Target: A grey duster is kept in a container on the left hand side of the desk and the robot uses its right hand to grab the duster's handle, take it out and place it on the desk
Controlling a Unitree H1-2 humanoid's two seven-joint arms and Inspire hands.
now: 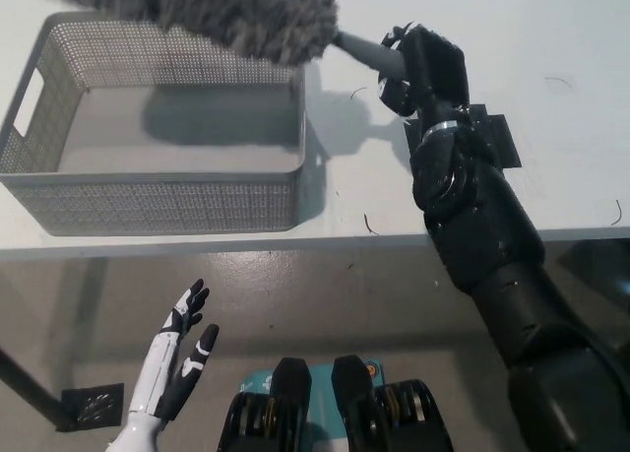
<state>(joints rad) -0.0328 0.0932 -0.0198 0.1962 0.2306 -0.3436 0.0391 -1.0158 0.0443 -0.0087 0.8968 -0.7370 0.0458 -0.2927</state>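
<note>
The grey fluffy duster hangs in the air above the far rim of the grey mesh container, its head running off the picture's top left. My black right hand is shut on the duster's grey handle, just right of the container over the white desk. The container's floor shows bare, with the duster's shadow on it. My white left hand rests below the desk edge at the lower left, fingers apart, holding nothing.
A flat black square plate lies on the desk under my right forearm. Below the desk edge is grey floor, with a small dark square at the bottom left.
</note>
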